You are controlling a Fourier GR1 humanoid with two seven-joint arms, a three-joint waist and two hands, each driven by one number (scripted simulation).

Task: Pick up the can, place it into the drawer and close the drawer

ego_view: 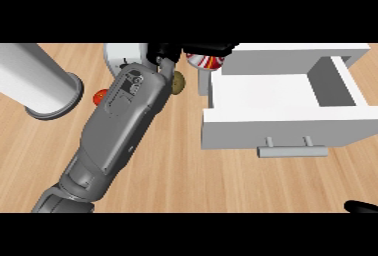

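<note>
Can (204, 61) is held up at the open drawer's back left corner, not in yet. Left hand (198, 49) is curled over its top; right hand (362, 206) barely shows, can't tell. Placing and closing remain.

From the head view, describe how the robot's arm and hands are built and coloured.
The left forearm is a long grey casing, rounded, with a darker panel of small markings near the wrist. The left hand is black. Only a black tip of the right hand shows at the lower right.

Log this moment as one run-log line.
left hand: at red-and-white can, holding it up | right hand: lower right edge | drawer: open, no can inside | can: outside, behind drawer's left corner
</note>
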